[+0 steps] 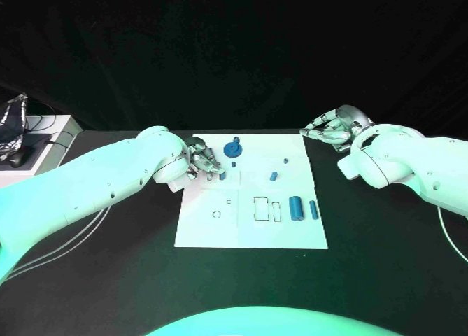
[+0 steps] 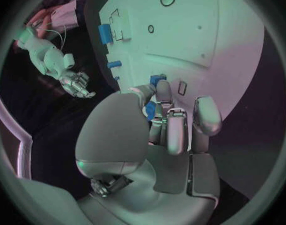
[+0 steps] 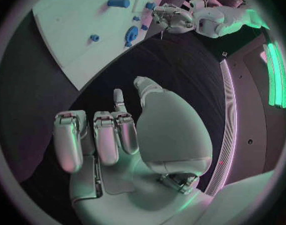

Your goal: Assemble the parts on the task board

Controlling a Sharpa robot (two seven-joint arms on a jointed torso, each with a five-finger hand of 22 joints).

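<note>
The white task board (image 1: pixel 252 231) lies mid-table. My left hand (image 1: pixel 203 162) hovers over its far left part and pinches a small blue part (image 2: pixel 150 110) between thumb and fingers, just above the board (image 2: pixel 199 30). A round blue part (image 1: pixel 234 148) sits close beyond that hand. Two small blue pieces (image 1: pixel 275 174) (image 1: pixel 286 162) lie mid-board, and two blue cylinders (image 1: pixel 296 208) (image 1: pixel 313 209) lie side by side near the right edge. My right hand (image 1: pixel 334 129) hangs off the board's far right corner over the black table, its fingers (image 3: pixel 108 135) curled in on nothing.
Rectangular slots (image 1: pixel 262 208) and small round holes (image 1: pixel 215 214) mark the board's middle. A white box with a dark device (image 1: pixel 32 136) stands at the table's far left. Black table (image 1: pixel 385 238) surrounds the board.
</note>
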